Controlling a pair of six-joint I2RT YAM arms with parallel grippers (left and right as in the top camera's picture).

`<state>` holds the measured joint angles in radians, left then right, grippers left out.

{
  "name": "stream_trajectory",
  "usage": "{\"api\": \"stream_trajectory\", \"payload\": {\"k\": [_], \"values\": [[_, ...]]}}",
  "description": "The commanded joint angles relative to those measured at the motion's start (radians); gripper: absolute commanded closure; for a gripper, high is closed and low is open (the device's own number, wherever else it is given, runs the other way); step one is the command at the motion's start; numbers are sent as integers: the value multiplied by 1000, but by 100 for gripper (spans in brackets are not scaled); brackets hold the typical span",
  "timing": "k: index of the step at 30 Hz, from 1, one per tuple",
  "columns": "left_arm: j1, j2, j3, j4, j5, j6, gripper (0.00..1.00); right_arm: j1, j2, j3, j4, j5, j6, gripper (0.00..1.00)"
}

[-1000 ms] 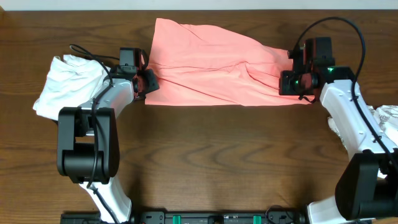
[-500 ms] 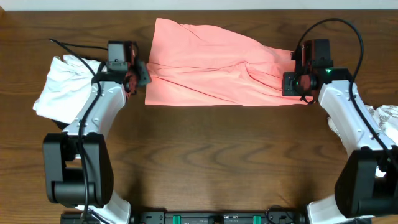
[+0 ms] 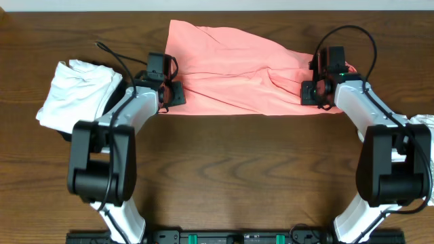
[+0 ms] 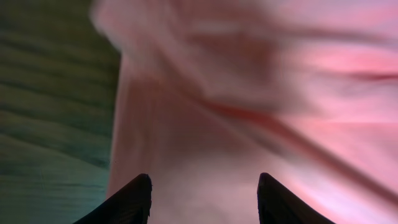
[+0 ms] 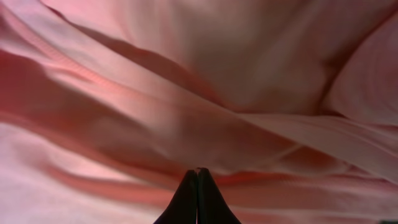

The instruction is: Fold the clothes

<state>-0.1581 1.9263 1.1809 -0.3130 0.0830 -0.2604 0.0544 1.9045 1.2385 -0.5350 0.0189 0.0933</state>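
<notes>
The clothes [image 3: 237,71], a salmon-pink garment, lie crumpled in long folds across the far middle of the table. My left gripper [image 3: 173,93] is over the garment's lower left corner. In the left wrist view that gripper [image 4: 204,190] is open, its dark fingertips [image 4: 140,196] apart above blurred pink fabric [image 4: 249,93], with nothing between them. My right gripper [image 3: 309,91] rests on the garment's right end. In the right wrist view this gripper [image 5: 198,176] is shut, tips pressed together against the folds of pink cloth [image 5: 186,93]; no fabric shows between them.
A plain white folded garment [image 3: 73,95] lies at the left, just behind the left arm. A white cloth with grey print [image 3: 424,129] peeks in at the right edge. Dark wooden table [image 3: 237,169] stretches toward the front.
The left gripper drew back left off the garment, then swung right onto its lower left corner. The right gripper shifted slightly left and stays shut.
</notes>
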Motion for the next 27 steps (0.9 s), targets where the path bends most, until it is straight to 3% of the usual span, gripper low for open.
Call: {"api": "stream_trajectory", "payload": {"k": [1,13,27], "values": [[4,49,18,-6,3,17,45,-11,29,-8,12,7,-17,99],[4,96,13,-195,3,20,44,-12,124,-8,-118,-1,-4,99],[4,96,13,-499,3,20,44,-12,142,-46,-436,-61,50,99]]}}
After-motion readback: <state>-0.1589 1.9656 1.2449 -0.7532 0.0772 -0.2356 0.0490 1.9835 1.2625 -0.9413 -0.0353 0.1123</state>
